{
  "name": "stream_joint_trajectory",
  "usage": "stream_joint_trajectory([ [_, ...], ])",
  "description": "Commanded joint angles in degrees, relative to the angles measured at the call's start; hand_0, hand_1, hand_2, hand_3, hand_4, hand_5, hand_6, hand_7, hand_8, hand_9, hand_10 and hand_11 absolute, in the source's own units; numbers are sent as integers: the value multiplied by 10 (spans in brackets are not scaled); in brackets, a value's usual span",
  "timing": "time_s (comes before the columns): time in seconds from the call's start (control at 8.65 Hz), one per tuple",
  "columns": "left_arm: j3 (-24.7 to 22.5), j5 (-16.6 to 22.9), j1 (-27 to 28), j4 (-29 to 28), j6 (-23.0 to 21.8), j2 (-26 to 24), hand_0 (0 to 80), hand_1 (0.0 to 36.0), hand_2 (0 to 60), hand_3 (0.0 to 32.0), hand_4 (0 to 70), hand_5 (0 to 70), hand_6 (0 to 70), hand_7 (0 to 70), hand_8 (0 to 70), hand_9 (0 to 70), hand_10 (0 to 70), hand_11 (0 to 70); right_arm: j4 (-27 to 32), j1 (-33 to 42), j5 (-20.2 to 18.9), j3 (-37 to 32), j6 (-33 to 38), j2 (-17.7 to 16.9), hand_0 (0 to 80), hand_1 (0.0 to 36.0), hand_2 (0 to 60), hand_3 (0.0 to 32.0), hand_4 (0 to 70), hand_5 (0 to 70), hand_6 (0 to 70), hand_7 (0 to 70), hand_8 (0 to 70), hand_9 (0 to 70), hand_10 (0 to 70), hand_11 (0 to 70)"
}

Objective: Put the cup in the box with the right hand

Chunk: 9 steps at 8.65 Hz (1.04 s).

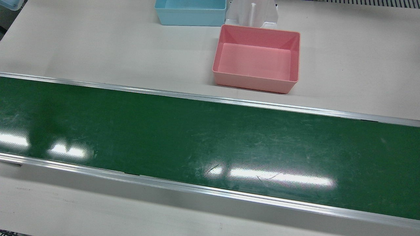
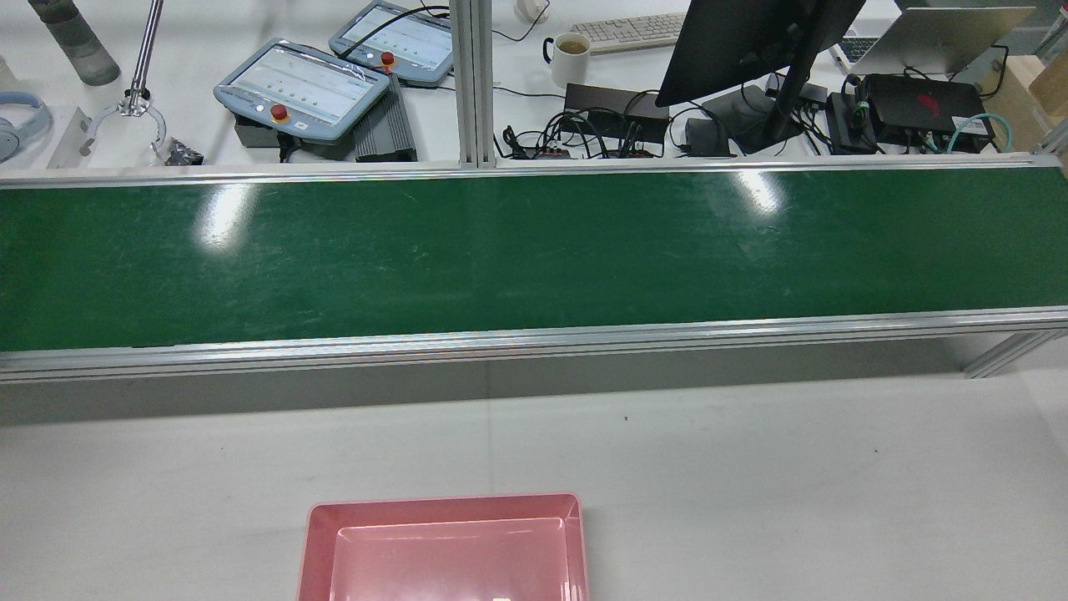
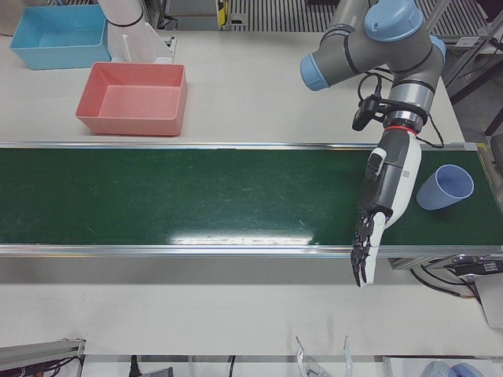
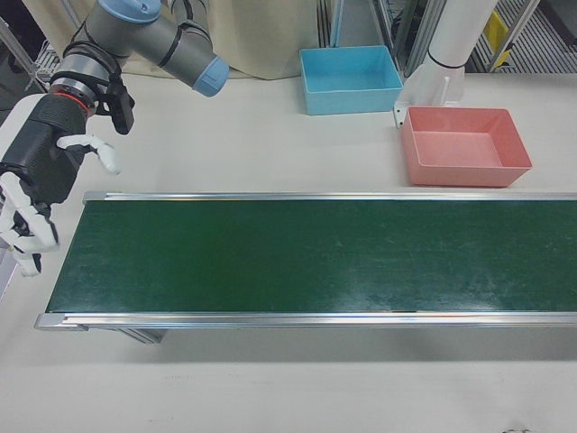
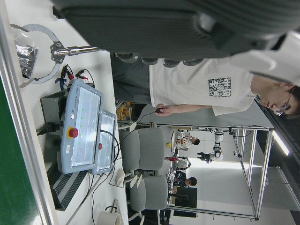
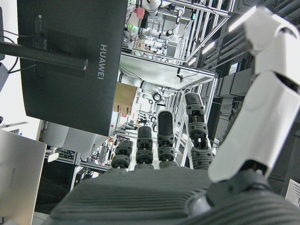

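A pale blue cup [image 3: 445, 187] rests upright on the green conveyor belt [image 3: 196, 196], at its right end in the left-front view. Just left of the cup hangs my left hand [image 3: 381, 206], fingers stretched out over the belt's near rail, open and holding nothing. My right hand [image 4: 41, 180] hovers off the opposite end of the belt [image 4: 315, 253], fingers spread and empty; the cup does not show in that view. The pink box [image 1: 257, 59] stands empty on the white table behind the belt, also seen as the pink box [image 4: 464, 144] and the pink box [image 3: 134, 98].
A light blue box [image 4: 352, 77] and a white arm pedestal [image 4: 446, 63] stand beside the pink box. Past the belt in the rear view are teach pendants [image 2: 304, 88], a monitor [image 2: 751, 42] and a mug [image 2: 571, 57]. A person [image 5: 197, 89] stands there.
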Motion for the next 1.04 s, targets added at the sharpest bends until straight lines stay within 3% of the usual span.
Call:
stream_joint_trajectory([
  [0.0,0,-1,0,1,0,0,0,0,0,0,0,0,0,0,0,0,0,0,51,-20,7,1,3,-5,486,2,0,0,175,41,108,450,84,194,70,112],
  [0.23,1,0,0,1,0,0,0,0,0,0,0,0,0,0,0,0,0,0,54,-39,1,5,3,-1,495,35,0,0,57,51,70,246,56,124,64,109],
  [0.35,1,0,0,0,-1,0,0,0,0,0,0,0,0,0,0,0,0,0,54,-54,-5,10,3,2,491,45,0,40,0,52,41,142,33,79,54,96],
  [0.46,1,-1,0,0,0,0,0,0,0,0,0,0,0,0,0,0,0,0,54,-56,-13,19,0,2,493,35,0,82,0,50,33,121,24,62,52,93],
  [0.58,1,-1,0,0,0,0,0,0,0,0,0,0,0,0,0,0,0,0,54,-56,-13,21,0,2,485,24,0,88,0,47,32,124,21,61,51,91],
  [0.92,1,0,0,1,-1,0,0,0,0,0,0,0,0,0,0,0,0,0,53,-79,-3,27,-3,2,480,38,0,58,0,49,40,149,22,63,57,99],
])
